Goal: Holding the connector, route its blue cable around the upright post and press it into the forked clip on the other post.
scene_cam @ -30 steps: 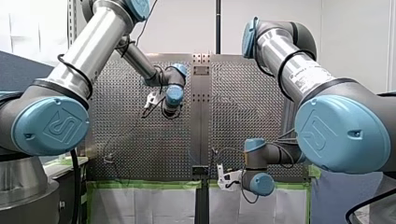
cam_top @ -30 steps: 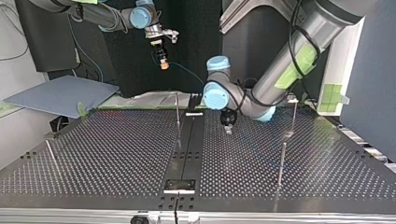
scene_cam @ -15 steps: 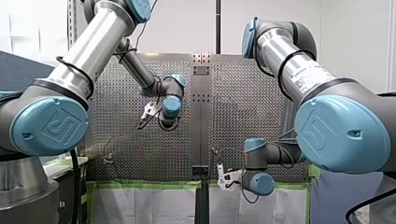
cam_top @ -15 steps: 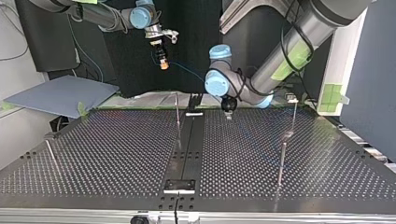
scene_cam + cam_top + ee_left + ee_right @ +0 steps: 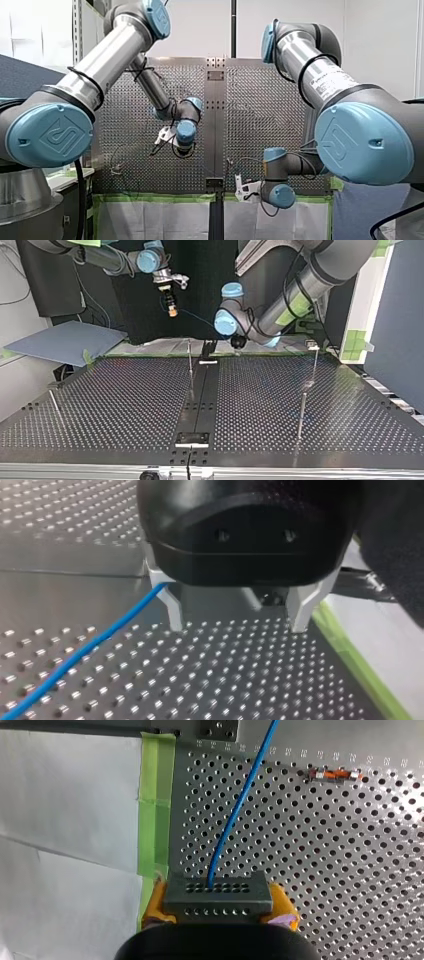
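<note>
Arms: two, one from each side of the front view.
Left end effector (image 5: 235, 627): two pale fingers (image 5: 172, 611) spread wide with nothing between them, above the perforated bench (image 5: 225, 680).
Right end effector (image 5: 218, 909): two yellow pads (image 5: 154, 906) pinching the connector from both sides.
Connector (image 5: 217, 892): one, grey, two rows of small holes, held beyond the bench's edge.
Blue cable (image 5: 235, 810): one, leaving the connector and running over the bench; it also passes just beside a left finger.
Posts (image 5: 190, 365): four thin uprights in the top view, one by the centre strip, two at its right, one at its left.
Orange-and-silver piece (image 5: 335, 774): one, lying on the bench near the cable.
</note>
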Controlling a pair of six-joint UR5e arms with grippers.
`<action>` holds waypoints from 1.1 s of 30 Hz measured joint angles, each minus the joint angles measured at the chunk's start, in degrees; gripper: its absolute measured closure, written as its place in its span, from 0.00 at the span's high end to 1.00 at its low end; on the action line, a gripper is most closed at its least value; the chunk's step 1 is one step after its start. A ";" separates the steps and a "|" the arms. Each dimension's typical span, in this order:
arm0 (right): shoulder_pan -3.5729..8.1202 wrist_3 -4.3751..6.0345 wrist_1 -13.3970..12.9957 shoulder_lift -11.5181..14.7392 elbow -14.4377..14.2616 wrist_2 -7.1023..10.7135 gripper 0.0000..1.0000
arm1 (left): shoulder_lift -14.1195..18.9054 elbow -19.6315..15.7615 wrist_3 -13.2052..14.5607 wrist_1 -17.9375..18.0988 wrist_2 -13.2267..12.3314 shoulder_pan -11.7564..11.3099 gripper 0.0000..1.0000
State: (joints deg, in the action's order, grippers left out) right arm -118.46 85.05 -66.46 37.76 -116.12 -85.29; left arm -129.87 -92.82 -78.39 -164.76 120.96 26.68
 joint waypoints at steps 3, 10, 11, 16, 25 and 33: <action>0.44 0.03 0.03 0.00 0.20 0.06 0.00 | -0.31 -0.11 -0.02 0.36 -0.08 0.30 1.00; 1.09 0.05 0.09 0.00 0.48 0.19 0.00 | -1.70 -0.43 -0.53 1.54 -1.51 0.99 1.00; 1.17 0.07 0.08 0.00 0.51 0.20 0.00 | -2.24 -0.45 -0.74 1.79 -1.87 1.09 1.00; 1.48 0.05 0.28 -0.01 0.81 0.39 0.00 | -4.39 -0.43 -2.35 3.50 -3.71 1.47 1.00; 1.65 -0.32 2.37 -0.01 2.38 1.29 0.00 | -8.04 -0.41 -7.07 5.82 -8.45 2.38 1.00; 1.69 -0.63 4.30 -0.03 4.57 1.80 0.00 | -8.30 -0.41 -11.44 7.30 -11.49 3.33 1.00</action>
State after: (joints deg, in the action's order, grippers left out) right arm -116.77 84.42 -62.16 37.73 -111.55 -83.50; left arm -138.17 -93.23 -89.83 -157.45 109.47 30.01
